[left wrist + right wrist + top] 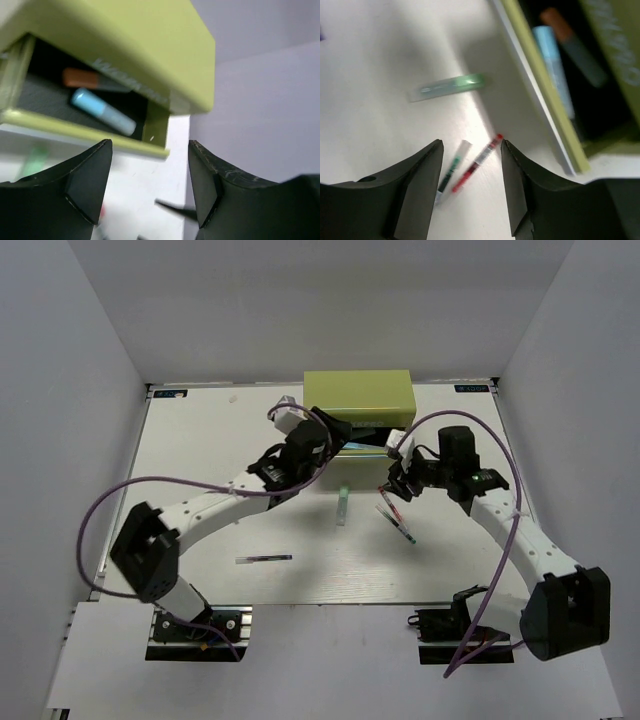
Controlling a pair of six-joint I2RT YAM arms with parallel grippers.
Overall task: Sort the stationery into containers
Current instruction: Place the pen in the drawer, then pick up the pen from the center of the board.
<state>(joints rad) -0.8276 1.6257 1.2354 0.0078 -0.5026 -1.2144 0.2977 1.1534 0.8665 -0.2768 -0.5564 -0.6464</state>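
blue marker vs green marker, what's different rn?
Place: the blue marker lies in the open drawer; the green marker lies on the table outside it. Company: the blue marker lies beside an orange-capped marker; the green marker lies alone. Colour: light blue versus pale green. Both are stubby and lie flat.

From above, the left arm [250,485] covered the near left part of the drawer [368,433], whose contents were too small to tell. In the left wrist view the chest [125,35] ran off the top and left edges, and its lettering [131,84] was a blur. The orange marker [82,78] faded into shadow at one end, and a green smear [32,162] sat low on the left. In the right wrist view the green marker [447,87] and blue marker [552,65] were blurred. The green pen [451,172] ended behind a finger [420,190] of the right pincer [472,144].
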